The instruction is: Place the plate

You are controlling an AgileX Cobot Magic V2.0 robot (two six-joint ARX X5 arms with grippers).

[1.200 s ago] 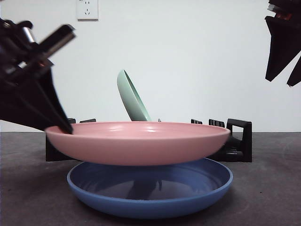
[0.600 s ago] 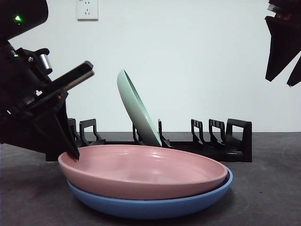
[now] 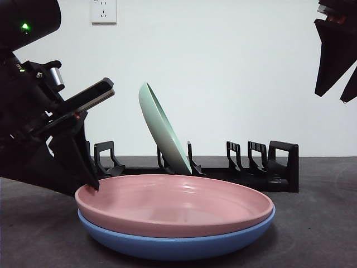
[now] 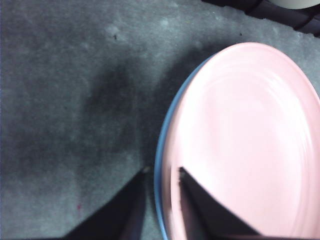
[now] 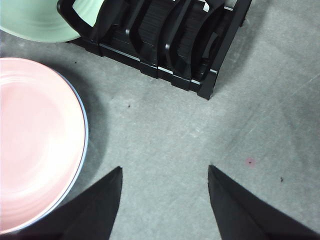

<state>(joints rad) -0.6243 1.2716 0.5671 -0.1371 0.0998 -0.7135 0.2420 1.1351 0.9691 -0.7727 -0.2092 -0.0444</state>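
The pink plate lies nested in the blue plate on the dark table. My left gripper is at the pink plate's left rim. In the left wrist view the left gripper has its jaws a little apart, astride the rims. One jaw lies over the pink plate. The other is outside the blue plate's rim, which shows in the gap. My right gripper is open and empty, high at the right in the front view.
A black plate rack stands behind the plates with a green plate leaning in one slot. The rack and the green plate also show in the right wrist view. A wall outlet is behind.
My left gripper has lowered the pink plate from above the blue plate down into it. The pink plate has settled flatter and slightly rightward. The right arm has not moved.
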